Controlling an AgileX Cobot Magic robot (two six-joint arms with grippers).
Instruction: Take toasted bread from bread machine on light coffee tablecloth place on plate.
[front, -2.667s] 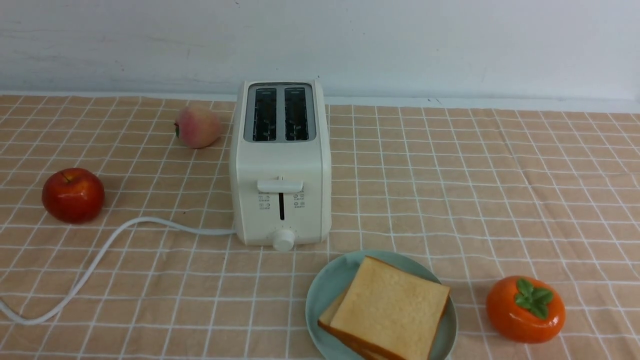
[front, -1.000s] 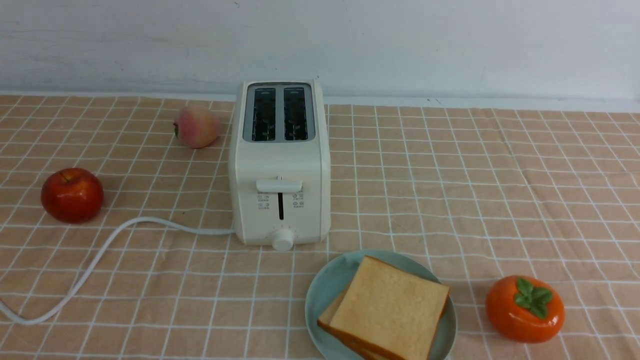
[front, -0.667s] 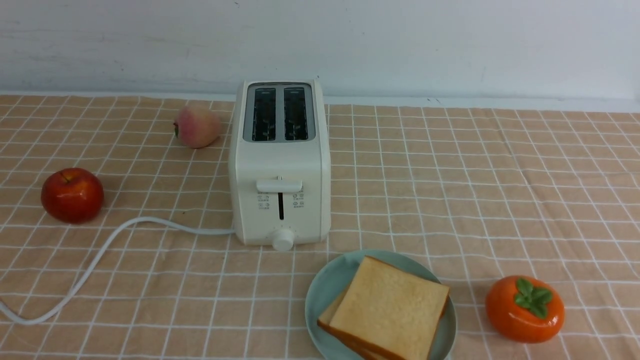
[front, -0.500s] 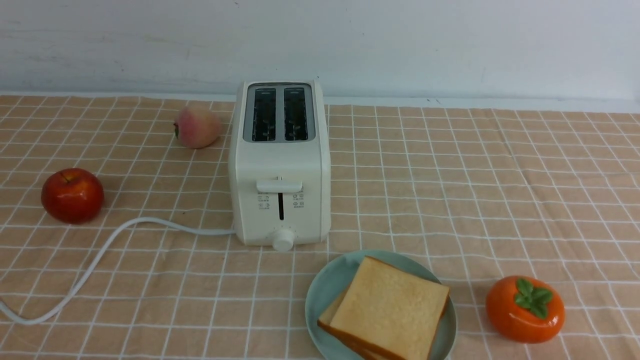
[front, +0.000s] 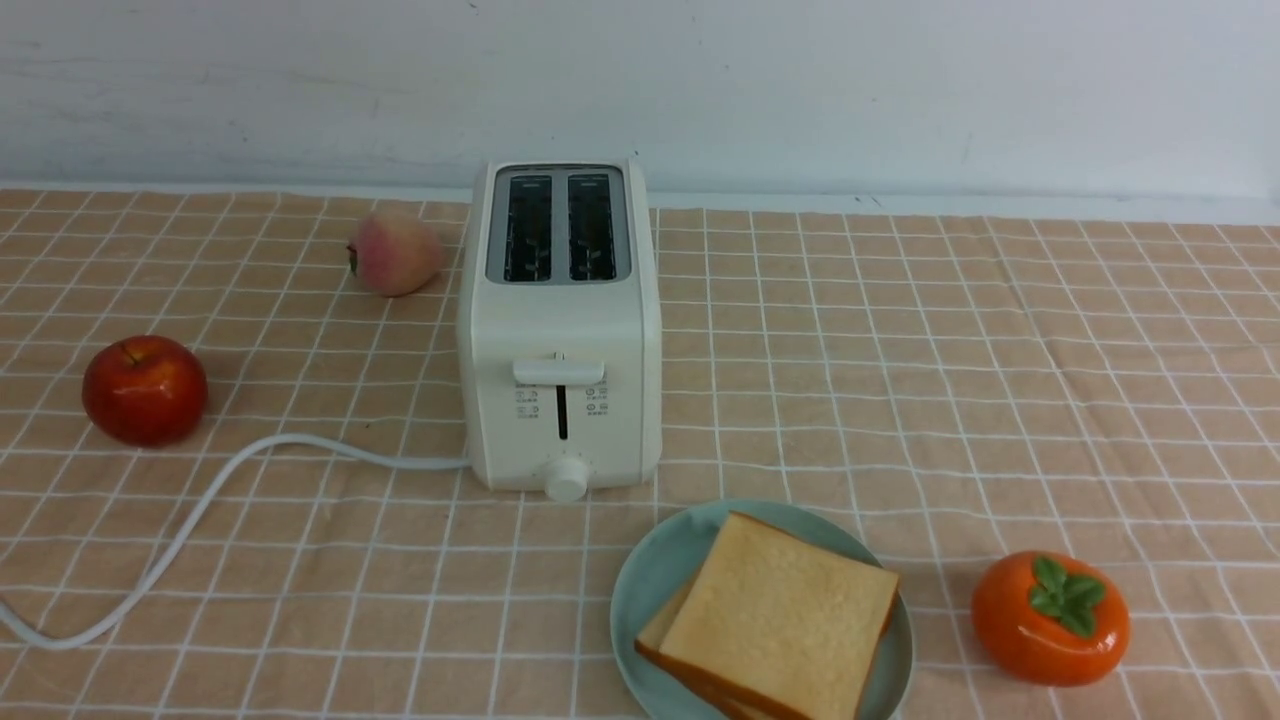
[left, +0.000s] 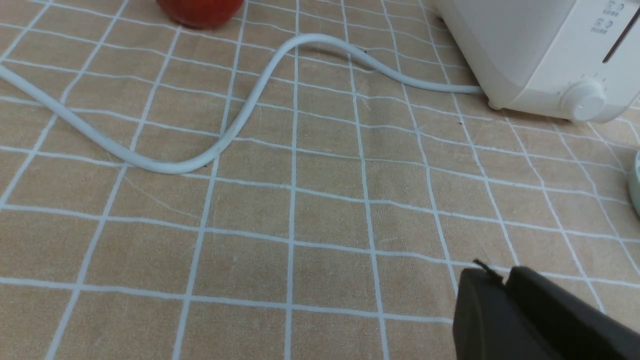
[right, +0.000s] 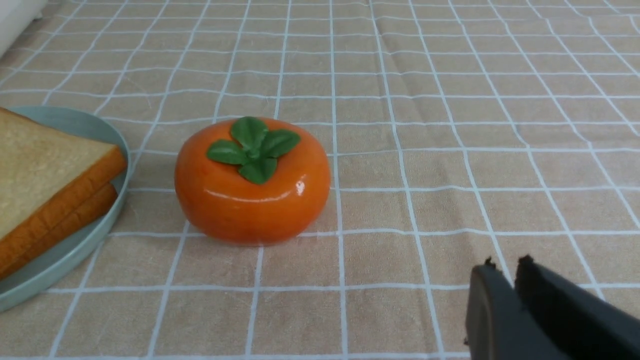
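Two slices of toasted bread (front: 778, 618) lie stacked on the teal plate (front: 640, 590), just in front of the cream toaster (front: 560, 330) with bare slots, on the checked tablecloth (front: 900, 380). Left end effector (left: 505, 280) and right end effector (right: 507, 272) are closed, holding nothing.

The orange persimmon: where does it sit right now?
The persimmon sits on the tablecloth, front view's near right, just right of the plate, apart from it.

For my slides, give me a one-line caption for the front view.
Two toast slices stacked on the plate, toaster slots empty, no arms in view.
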